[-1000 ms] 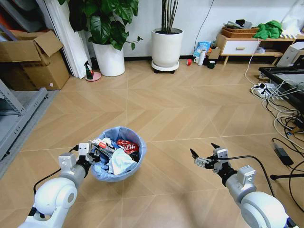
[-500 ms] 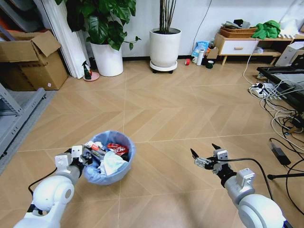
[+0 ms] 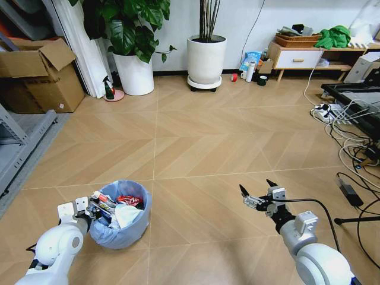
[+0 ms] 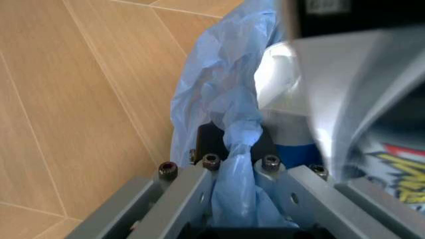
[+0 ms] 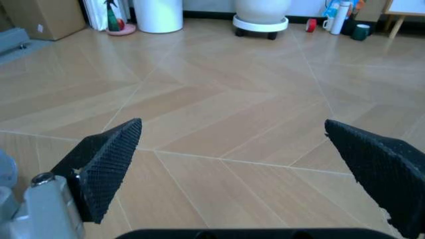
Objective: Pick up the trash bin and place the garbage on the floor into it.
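Near left on the floor [image 3: 196, 148]: the trash bin [image 3: 122, 230], blue bag crinkled over the rim, packed with garbage [image 3: 119, 209] — red wrapper, white crumpled paper, a printed tube poking up. Left gripper [image 3: 89, 209] clamped on the bin's left rim; in the left wrist view, bag plastic [image 4: 232, 149] bunched tight between the two grey fingers [image 4: 186, 199]. Left arm low, elbow tucked toward the near edge, forearm angled in toward the bin.

Right gripper [image 3: 256, 193] out at near right, held above bare boards, well apart from the bin, black fingertips [image 5: 109, 159] spread wide with nothing between them. Right forearm reaching forward and slightly left, cable trailing off the wrist.

Far side: two big white plant pots [image 3: 208, 59] against the wall, a spray bottle [image 3: 110, 89] beside the left one. Cardboard boxes [image 3: 41, 74] far left. Low white cabinet [image 3: 297, 58] far right with a basket and green cloth on top, a white bottle [image 3: 251, 71] and red tape roll [image 3: 236, 77] on the floor before it. Tangle of cables and a power strip [image 3: 332, 113] along the right side. Open flooring between bin and pots.
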Controlling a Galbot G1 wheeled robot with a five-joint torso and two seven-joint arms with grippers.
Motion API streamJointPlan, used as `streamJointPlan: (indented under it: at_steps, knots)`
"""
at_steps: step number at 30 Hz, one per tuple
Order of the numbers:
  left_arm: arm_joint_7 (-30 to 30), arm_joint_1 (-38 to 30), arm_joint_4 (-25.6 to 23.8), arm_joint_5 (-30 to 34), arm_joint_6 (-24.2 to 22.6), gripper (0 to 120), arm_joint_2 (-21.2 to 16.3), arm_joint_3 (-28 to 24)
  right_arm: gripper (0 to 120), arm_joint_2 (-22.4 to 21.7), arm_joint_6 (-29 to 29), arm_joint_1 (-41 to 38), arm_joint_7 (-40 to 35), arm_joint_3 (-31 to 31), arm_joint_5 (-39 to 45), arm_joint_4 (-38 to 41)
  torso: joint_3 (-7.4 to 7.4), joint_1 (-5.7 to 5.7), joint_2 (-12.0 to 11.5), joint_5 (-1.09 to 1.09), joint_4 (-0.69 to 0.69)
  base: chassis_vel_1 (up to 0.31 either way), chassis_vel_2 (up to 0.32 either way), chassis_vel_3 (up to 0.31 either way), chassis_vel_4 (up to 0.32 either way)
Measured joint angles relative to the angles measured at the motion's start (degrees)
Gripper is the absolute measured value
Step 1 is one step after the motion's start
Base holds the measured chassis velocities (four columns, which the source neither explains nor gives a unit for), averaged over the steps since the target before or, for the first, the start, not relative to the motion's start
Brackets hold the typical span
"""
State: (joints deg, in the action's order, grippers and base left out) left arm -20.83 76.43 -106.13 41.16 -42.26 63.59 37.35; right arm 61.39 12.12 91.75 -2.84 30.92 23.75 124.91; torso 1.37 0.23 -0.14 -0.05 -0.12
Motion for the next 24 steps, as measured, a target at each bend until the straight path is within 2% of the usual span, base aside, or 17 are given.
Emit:
streamJointPlan:
  at_steps: [4, 5, 7, 10, 14, 18, 19, 21, 22, 24]
  knots:
    - [-0.3, -0.6, 0.9, -0.3, 0.1, 1, 0.0, -0.5, 100, 0.1, -0.1, 0.4, -0.1, 0.2, -0.2, 0.5, 0.0, 0.0, 0.0, 0.03, -0.01, 0.0, 0.0, 0.0, 0.0]
    - [-0.9, -0.7, 1.3, -0.3, 0.1, 8, 0.0, -0.9, 100, 0.1, -0.1, 0.5, -0.1, 0.3, -0.2, 0.6, 0.0, 0.0, 0.0, 0.01, -0.01, 0.0, 0.0, 0.0, 0.0]
    - [-1.7, -0.9, 1.4, -0.2, 0.1, 12, 0.0, -1.1, 100, 0.1, -0.1, 0.5, -0.1, 0.4, -0.2, 0.9, 0.0, 0.0, 0.0, -0.04, 0.0, 0.0, 0.0, 0.0, 0.0]
    - [-2.0, -1.0, 1.4, -0.1, 0.1, 22, -0.1, -1.2, 100, 0.1, -0.1, 0.7, -0.1, 0.5, -0.2, 1.0, 0.0, 0.0, 0.0, 0.03, -0.01, 0.0, 0.0, 0.0, 0.0]
    - [-2.5, -1.4, 1.5, -0.1, 0.1, 34, -0.1, -1.3, 100, 0.0, -0.1, 0.8, -0.1, 0.5, -0.2, 1.1, 0.0, 0.0, 0.0, -0.01, -0.01, 0.0, 0.0, 0.0, 0.0]
    - [-3.2, -1.6, 1.4, -0.2, 0.5, 54, -0.1, -0.8, 100, -0.3, 0.0, 0.7, -0.2, 0.5, -0.2, 1.3, 0.0, 0.0, 0.0, 0.0, -0.01, 0.0, 0.0, 0.0, 0.0]
    - [-3.2, -1.6, 1.4, -0.2, 0.5, 54, -0.1, -0.8, 100, -0.3, 0.0, 0.7, -0.2, 0.5, -0.2, 1.3, 0.0, 0.0, 0.0, 0.0, -0.01, 0.0, 0.0, 0.0, 0.0]
    - [-3.6, -1.3, 1.1, -0.4, 1.0, 63, -0.2, -0.2, 100, -0.4, 0.0, 0.7, -0.2, 0.5, -0.1, 1.3, 0.0, 0.0, 0.0, 0.0, -0.01, 0.0, 0.0, 0.0, 0.0]
    - [-3.6, -1.3, 1.1, -0.4, 1.0, 63, -0.2, -0.2, 100, -0.4, 0.0, 0.7, -0.2, 0.5, -0.1, 1.3, 0.0, 0.0, 0.0, 0.0, -0.01, 0.0, 0.0, 0.0, 0.0]
    - [-3.7, -0.6, 0.3, -0.9, 1.9, 74, -0.3, 1.1, 100, -0.5, 0.1, 0.4, -0.2, 0.5, 0.0, 1.3, 0.0, 0.0, 0.0, 0.0, -0.01, 0.0, 0.0, 0.0, 0.0]
